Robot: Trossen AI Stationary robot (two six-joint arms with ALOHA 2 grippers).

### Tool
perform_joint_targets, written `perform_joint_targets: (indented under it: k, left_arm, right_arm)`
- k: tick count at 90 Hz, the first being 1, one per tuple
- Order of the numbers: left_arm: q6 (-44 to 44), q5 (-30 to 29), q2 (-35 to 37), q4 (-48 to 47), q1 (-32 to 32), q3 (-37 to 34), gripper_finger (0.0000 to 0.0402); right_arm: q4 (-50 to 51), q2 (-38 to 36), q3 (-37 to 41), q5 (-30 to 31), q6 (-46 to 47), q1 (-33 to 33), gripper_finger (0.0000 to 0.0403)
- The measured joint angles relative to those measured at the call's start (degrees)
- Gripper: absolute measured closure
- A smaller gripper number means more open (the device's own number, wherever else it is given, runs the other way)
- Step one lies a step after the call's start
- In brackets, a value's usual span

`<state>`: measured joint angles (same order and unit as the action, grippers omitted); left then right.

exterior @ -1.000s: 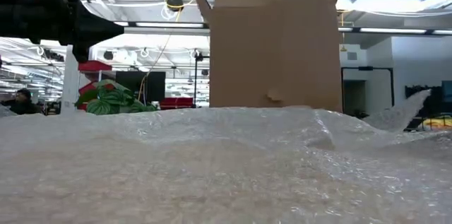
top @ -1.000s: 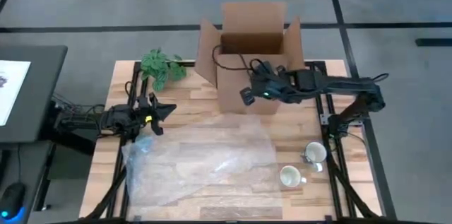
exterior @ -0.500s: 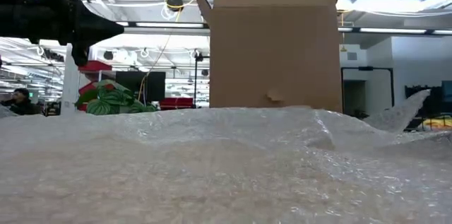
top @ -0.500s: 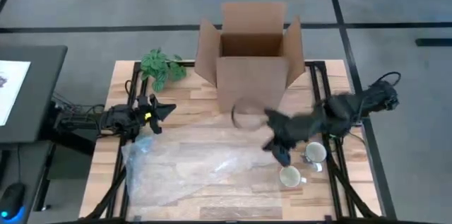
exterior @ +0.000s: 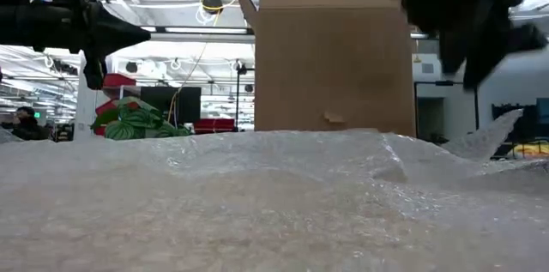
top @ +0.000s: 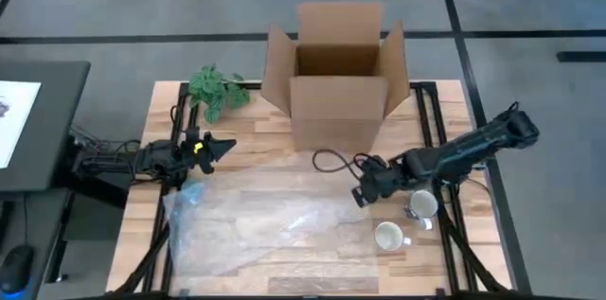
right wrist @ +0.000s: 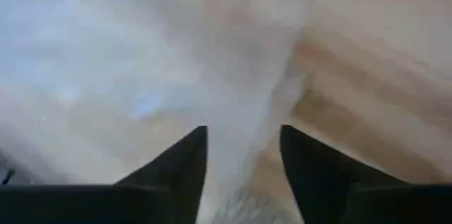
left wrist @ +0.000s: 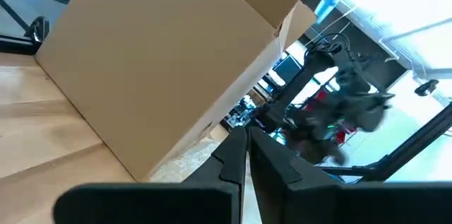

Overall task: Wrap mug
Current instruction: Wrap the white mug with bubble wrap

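A clear bubble wrap sheet [top: 270,224] lies spread on the table's near half. Two white mugs stand to its right, one [top: 388,236] near the front and one [top: 421,205] behind it, close to the right edge. My right gripper [top: 361,193] hangs open above the sheet's right edge, left of the mugs. Its wrist view shows the two fingers apart [right wrist: 244,136] with blurred wrap and wood beneath. In the low view it is well above the wrap [exterior: 467,15]. My left gripper [top: 216,147] waits shut [left wrist: 247,138] at the table's left, above the sheet's far left corner.
An open cardboard box [top: 339,73] stands at the table's far middle. A green plant [top: 218,87] lies at the far left corner. A black cable [top: 327,160] loops from the right arm in front of the box. Bare wood shows between box and wrap.
My right gripper has swung from over the box's front, toward the table's near edge and down, to the sheet's right edge beside the mugs. It moved fast, with blur. The wrap and mugs have stayed put.
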<state>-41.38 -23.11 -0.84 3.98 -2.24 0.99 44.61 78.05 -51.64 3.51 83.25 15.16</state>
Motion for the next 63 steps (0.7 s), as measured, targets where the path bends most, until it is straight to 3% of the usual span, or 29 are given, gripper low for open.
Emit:
perform_joint_targets:
  k: [16, 36, 45, 57, 63]
  left_arm:
    - [-4.1, 0.0, 0.0, 0.1, 0.0, 0.0, 0.0402]
    - [-7.5, 0.0, 0.0, 0.1, 0.0, 0.0, 0.0402]
    - [-9.0, 0.1, 0.0, 0.2, 0.0, 0.0, 0.0402]
    - [-23.4, -0.1, 0.0, 0.8, 0.0, 0.0, 0.0402]
    - [-25.8, -0.1, 0.0, 0.4, 0.0, 0.0, 0.0402]
  right_arm:
    - [-12.4, 0.0, 8.1, 1.6, -0.5, -6.7, 0.0193]
    - [-25.2, 4.7, 12.7, 3.3, -2.0, -12.8, 0.0225]
    - [-29.3, 7.4, 12.7, 2.7, -5.1, -13.8, 0.0261]
    - [-28.8, 9.1, 12.6, 1.3, -4.2, -13.8, 0.0356]
    - [-28.2, 8.9, 12.7, 1.2, -4.1, -13.3, 0.0390]
